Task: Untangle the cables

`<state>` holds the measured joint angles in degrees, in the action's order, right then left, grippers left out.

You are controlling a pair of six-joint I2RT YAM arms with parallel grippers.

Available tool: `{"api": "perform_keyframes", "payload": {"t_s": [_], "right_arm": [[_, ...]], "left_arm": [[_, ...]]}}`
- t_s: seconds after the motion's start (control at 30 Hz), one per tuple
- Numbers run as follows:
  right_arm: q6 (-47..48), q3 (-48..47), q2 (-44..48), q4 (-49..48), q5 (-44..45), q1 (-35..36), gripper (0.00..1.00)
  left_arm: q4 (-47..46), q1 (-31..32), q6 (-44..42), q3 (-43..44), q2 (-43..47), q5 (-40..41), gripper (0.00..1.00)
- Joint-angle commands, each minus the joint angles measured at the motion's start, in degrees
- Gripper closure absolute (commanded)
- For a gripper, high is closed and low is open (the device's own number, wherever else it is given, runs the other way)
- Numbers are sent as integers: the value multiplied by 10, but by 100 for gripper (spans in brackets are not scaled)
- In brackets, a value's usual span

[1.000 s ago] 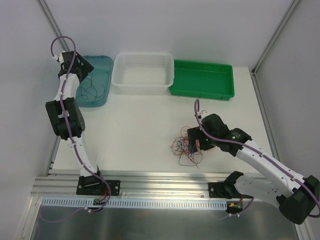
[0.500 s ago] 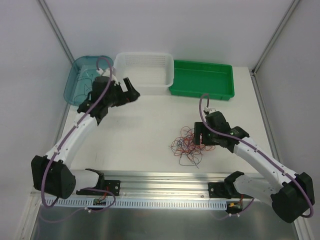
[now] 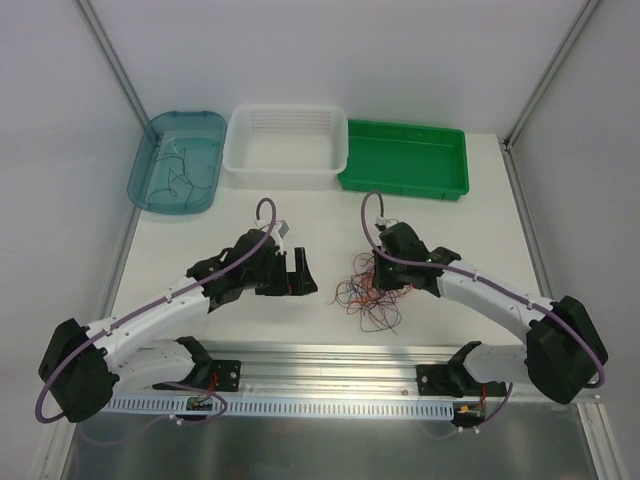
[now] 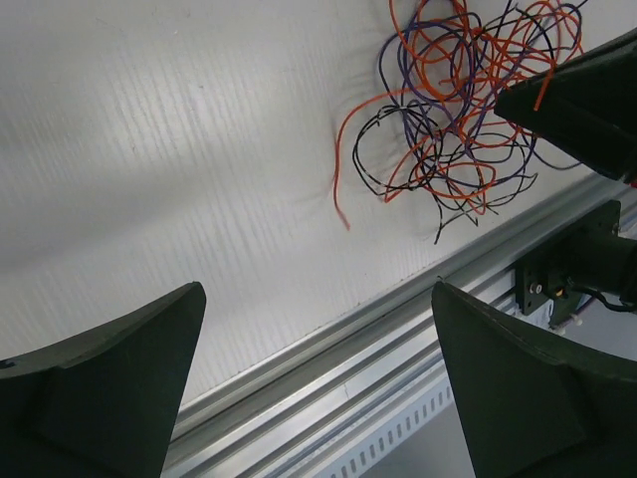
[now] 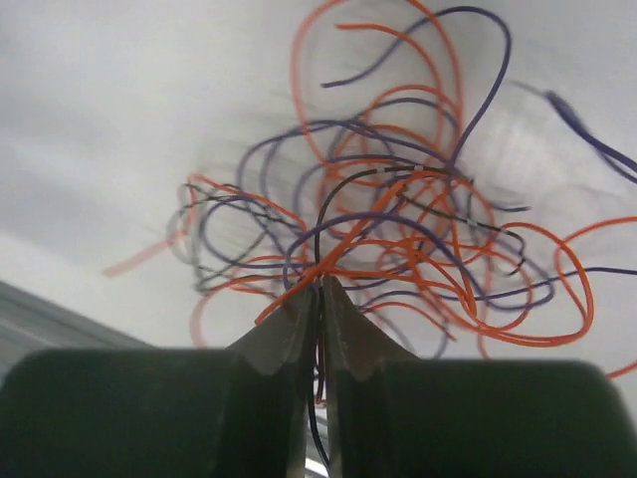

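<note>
The cables [image 3: 366, 298] lie as one tangle of thin orange-red, purple and black wires on the white table, right of centre. My right gripper [image 3: 384, 272] sits at the tangle's upper right edge. In the right wrist view it [image 5: 320, 291] is shut on the cables [image 5: 398, 234], with an orange and a dark strand pinched between its fingers. My left gripper [image 3: 298, 279] is open just left of the tangle, holding nothing. The left wrist view shows its fingertips [image 4: 189, 299] wide apart and the cables [image 4: 453, 110] at the upper right.
At the back stand a teal tray [image 3: 137, 172] holding a few thin wires, a white basket [image 3: 240, 150] and a green tray [image 3: 405, 189]. An aluminium rail [image 3: 330, 360] runs along the near table edge, below the tangle in the left wrist view.
My left arm has swung from the teal tray down to the table beside the tangle, staying open. My right gripper has shut on strands of the cables.
</note>
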<state>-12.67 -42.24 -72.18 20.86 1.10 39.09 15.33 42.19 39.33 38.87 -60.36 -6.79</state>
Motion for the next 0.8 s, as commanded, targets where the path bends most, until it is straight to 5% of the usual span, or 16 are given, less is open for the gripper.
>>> {"api": "perform_keyframes", "payload": {"t_s": [0.0,0.03,0.3,0.43,0.77], "right_arm": [[19,-84,-5,-13,-5,47,94],[23,-96,-1,3,-1,66,99],[98,-248,70,67,-66,116,99],[101,-278,67,147,96,114,99],[31,-127,-4,124,52,60,98]], "left_arm": [[-22,13,51,-10,3,35,2],[-23,13,54,-11,3,38,3],[-29,13,67,-13,27,64,7],[-36,13,54,-20,52,85,8],[-36,13,76,-55,72,87,9]]}}
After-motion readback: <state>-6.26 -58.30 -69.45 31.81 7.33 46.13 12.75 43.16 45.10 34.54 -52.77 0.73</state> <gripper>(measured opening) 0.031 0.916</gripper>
